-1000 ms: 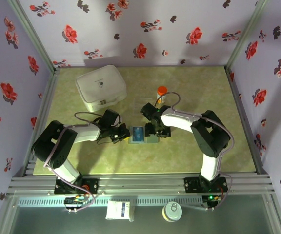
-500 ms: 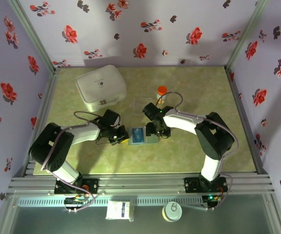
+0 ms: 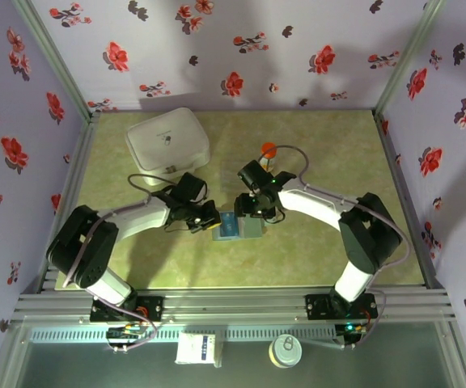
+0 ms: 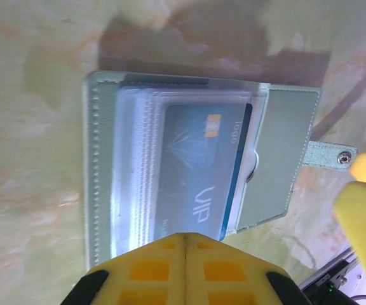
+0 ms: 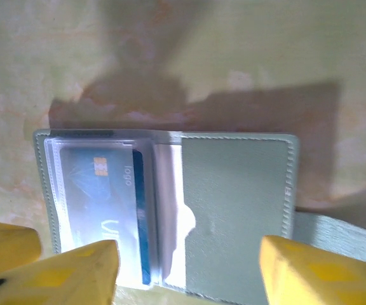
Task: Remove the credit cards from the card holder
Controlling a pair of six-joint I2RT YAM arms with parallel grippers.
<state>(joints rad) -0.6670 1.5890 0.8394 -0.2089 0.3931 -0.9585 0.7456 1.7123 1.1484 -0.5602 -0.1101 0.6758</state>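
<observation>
The card holder [image 3: 239,229] lies open on the green table, a grey-blue wallet with a snap tab. Its left half carries clear sleeves [image 4: 138,165] with a blue credit card [image 4: 199,162] marked VIP inside; the same card [image 5: 100,190] shows in the right wrist view beside the plain pocket panel [image 5: 234,203]. My left gripper [image 4: 185,240] is shut, its tips over the near edge of the sleeves with nothing seen between them. My right gripper [image 5: 189,273] is open, its fingers straddling the wallet's near edge. From above, both grippers [image 3: 209,220] [image 3: 253,212] flank the wallet.
A big white lidded case [image 3: 167,145] stands at the back left. An orange-capped bottle [image 3: 269,150] stands just behind the right arm. Floral walls close in the table on three sides. A finger of the other gripper [image 4: 364,203] shows at the right edge of the left wrist view.
The right gripper's jaws have narrowed and it has shifted a little left and back over the wallet. The left gripper has risen a little by the wallet's left edge.
</observation>
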